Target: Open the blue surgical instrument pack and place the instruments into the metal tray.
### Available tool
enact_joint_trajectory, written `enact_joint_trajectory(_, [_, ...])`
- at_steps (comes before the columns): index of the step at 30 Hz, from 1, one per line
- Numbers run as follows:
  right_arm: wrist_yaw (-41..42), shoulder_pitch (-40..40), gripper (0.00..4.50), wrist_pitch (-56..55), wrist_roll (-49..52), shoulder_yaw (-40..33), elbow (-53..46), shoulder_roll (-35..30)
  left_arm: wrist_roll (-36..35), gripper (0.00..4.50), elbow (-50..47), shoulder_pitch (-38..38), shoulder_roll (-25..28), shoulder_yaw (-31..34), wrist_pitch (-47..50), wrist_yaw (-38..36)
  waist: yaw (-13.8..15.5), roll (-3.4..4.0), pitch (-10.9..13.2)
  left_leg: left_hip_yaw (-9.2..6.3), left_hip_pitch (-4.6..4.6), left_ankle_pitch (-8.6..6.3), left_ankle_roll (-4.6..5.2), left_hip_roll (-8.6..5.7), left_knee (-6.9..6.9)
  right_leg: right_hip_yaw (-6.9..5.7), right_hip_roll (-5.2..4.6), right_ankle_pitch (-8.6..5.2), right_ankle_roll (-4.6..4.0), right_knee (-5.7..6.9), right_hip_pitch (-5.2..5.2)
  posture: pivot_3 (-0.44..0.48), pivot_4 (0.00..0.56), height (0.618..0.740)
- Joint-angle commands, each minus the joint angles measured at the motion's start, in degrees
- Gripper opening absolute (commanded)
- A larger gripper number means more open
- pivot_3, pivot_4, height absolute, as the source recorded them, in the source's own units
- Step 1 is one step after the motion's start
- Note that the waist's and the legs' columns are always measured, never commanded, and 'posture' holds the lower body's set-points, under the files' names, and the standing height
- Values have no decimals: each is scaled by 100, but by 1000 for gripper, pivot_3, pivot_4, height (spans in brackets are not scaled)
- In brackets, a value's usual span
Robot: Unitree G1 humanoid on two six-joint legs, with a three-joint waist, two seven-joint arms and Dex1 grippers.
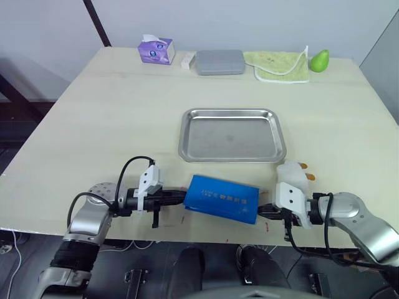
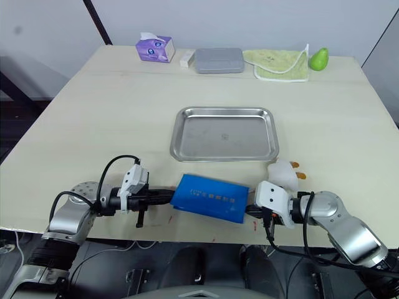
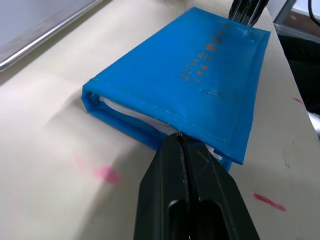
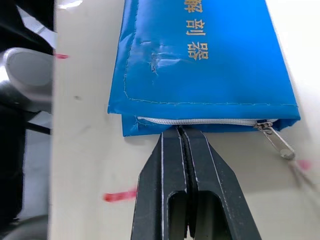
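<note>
both jaws pinched tight: left gripper (image 1: 182,198) and right gripper (image 1: 263,210) clamp opposite ends of the blue surgical instrument pack (image 1: 222,198), white zipper closed, lying flat just before the metal tray (image 1: 231,135).

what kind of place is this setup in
Probably a lab or training bench staged for surgical prep, not a real theatre: a pale wooden table holds a shiny rectangular steel tray, a zipped bright-blue instrument pack and a purple tissue box.

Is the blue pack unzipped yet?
Still shut: the blue pack has its white zipper closed along the edge, pull at the end.
</note>
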Motion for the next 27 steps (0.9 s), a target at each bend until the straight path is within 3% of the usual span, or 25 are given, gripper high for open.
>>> enact_joint_trajectory(1, [110,-153,0,-275,-102,-131,132,-64,-1,30,-282,-69,-191,-265,-42,-9,4,0,-1,0,0,0,0,0,0,0,0,0,0,0,0,0,150,740])
enact_joint_trajectory(27, [477,63,0,-744,-231,-696,537,-440,202,30,-281,20,-547,-496,-268,83,120,19,-11,1,0,0,0,-4,6,2,-2,1,2,-1,5,0,150,740])
